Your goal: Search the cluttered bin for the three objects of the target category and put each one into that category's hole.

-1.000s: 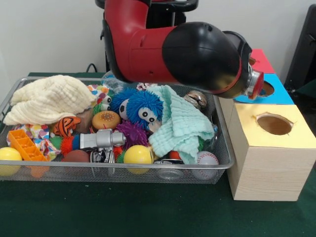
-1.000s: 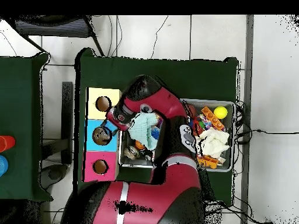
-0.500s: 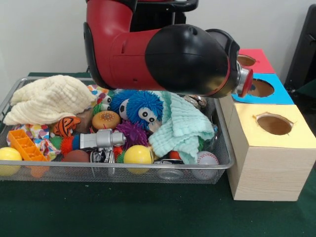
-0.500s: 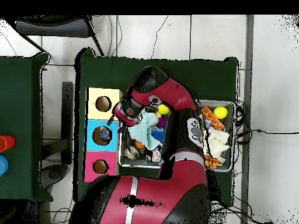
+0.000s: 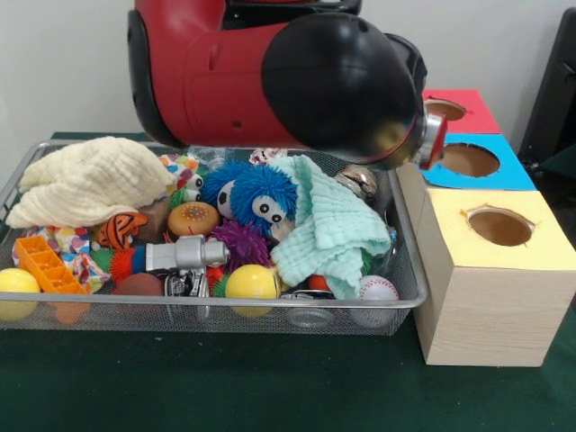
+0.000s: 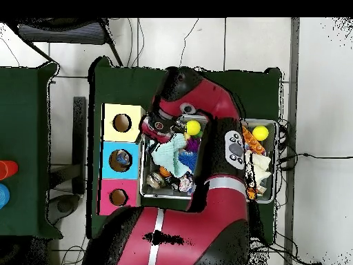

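Swung back from the boxes over the bin (image 5: 225, 307), your arm (image 5: 270, 81) hides its jaws, state untellable; probe under the green cloth (image 5: 333, 234) for clear plastic, then carry it to the red-topped hole (image 5: 445, 109).

Both views are lit evenly and brightly. A soft shine is seen on the black arm (image 5: 337, 85). The bin (image 5: 396, 297) is shown a little blurred.

The red and black arm (image 5: 270, 85) is held high, bent at its joint.
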Controlling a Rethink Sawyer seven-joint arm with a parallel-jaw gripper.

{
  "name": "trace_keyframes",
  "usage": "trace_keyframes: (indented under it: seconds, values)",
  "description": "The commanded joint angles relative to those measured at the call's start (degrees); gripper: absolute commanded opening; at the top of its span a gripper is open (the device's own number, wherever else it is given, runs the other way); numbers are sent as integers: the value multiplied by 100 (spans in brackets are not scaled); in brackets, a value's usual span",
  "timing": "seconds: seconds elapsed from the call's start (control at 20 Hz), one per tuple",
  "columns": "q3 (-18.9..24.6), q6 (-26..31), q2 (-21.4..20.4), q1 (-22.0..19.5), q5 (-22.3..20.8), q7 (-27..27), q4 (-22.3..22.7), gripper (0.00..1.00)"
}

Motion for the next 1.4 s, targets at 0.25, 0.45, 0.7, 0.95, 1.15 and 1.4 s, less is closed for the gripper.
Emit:
trace_keyframes:
  seconds: [0.25,0.45,0.7,0.95,1.15,1.4]
  values:
    - [-594,-4720,-1125,8,-1918,98,1310,100]
    - [-650,-6036,-1574,6,-2167,559,2667,100]
    - [-952,-5273,-1449,115,-2057,662,3203,100]
    - [-1054,-4344,-1197,113,-1963,482,3275,100]
    - [-1022,-3730,-1082,59,-1908,491,3299,100]
    - [-1051,-3482,-821,0,-2096,365,3255,100]
